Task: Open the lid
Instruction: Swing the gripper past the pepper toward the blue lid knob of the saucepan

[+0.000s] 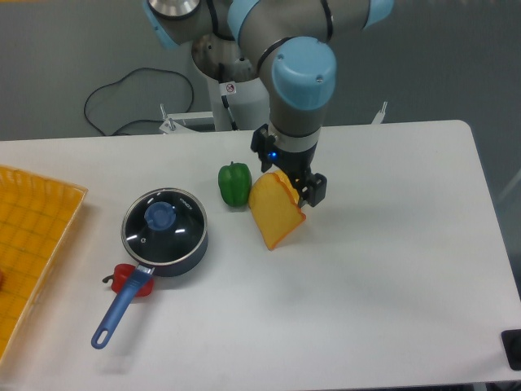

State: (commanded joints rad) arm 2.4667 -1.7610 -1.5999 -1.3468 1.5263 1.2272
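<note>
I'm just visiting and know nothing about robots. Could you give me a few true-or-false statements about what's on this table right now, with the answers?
1. The lid sits on the saucepan. True.
2. The tool is gripping the lid's blue knob. False: it hangs over the yellow wedge, well away from the pan.
3. A green pepper stands between the pan and the yellow wedge. True.
4. The pan's long blue handle points toward the robot's base. False: it points toward the table's near edge.
5. A small red object lies beside the handle. True.

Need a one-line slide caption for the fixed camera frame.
Gripper above the orange wedge; lid on the saucepan.
</note>
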